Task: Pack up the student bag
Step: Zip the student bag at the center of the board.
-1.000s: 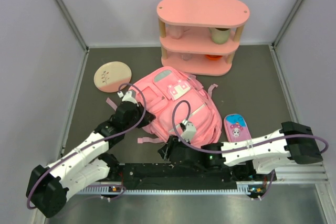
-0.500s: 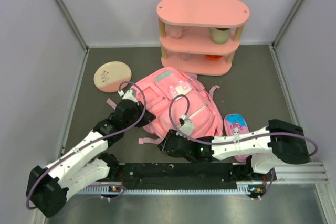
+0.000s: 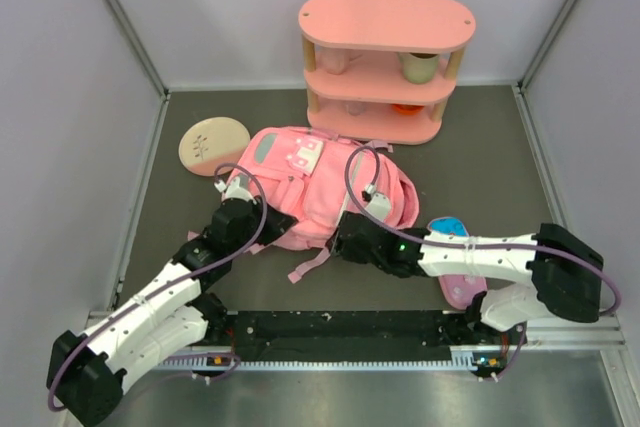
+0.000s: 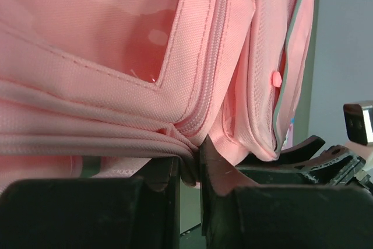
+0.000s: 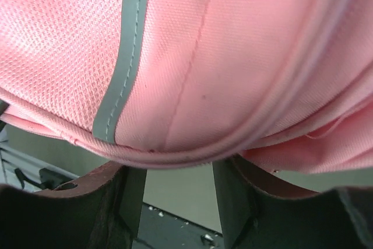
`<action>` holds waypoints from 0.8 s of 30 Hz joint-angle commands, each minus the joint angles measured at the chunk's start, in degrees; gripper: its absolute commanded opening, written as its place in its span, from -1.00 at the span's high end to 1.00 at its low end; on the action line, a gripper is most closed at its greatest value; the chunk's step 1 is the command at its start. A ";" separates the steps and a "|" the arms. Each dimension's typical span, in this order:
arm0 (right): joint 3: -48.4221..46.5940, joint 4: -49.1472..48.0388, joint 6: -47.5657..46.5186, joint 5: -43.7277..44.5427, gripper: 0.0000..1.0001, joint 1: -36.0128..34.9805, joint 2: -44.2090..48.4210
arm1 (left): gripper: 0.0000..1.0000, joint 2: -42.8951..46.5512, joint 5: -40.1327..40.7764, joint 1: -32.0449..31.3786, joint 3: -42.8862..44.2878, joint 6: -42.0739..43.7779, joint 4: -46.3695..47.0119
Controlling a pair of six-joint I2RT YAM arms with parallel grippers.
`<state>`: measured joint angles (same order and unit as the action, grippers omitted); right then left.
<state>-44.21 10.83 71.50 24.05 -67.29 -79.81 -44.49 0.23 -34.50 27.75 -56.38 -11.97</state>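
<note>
Fabric is filling both wrist views: the student bag (image 3: 320,182) is lying on the bench (image 3: 480,157) just beyond our two sets of fingers, its long axis running crosswise. Our left fingers (image 4: 217,173) are pinching almost together on a piped seam at the bag's left end. Our right fingers (image 5: 131,193) are standing apart beneath its near right edge, the seam draping across their tips, nothing clearly gripped. Both arms are touching it, so we are judging neither nearer for opening it.
</note>
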 commanded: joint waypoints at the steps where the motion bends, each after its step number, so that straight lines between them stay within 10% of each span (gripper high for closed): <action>1: 0.26 3.77 -13.20 11.11 0.03 5.32 5.17 | 1.00 4.24 -8.67 -0.92 -3.04 -1.62 3.44; 14: 11.77 -9.85 -8.76 2.84 -0.04 -6.10 10.13 | 0.24 -3.76 -12.88 -1.01 -2.09 -3.03 10.82; 18: 11.42 -13.45 -7.17 7.12 -0.04 -8.29 5.91 | -0.28 -4.64 -14.29 -1.01 -0.85 -2.51 10.82; 24: 8.53 -14.78 -10.85 14.88 -0.08 -7.60 2.56 | -0.24 -4.55 -13.85 -1.09 -0.85 -1.89 10.30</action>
<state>-32.25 0.56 63.02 31.24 -75.26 -75.68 -49.17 -11.40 -35.29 24.45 -59.29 -5.61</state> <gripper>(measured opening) 0.540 0.623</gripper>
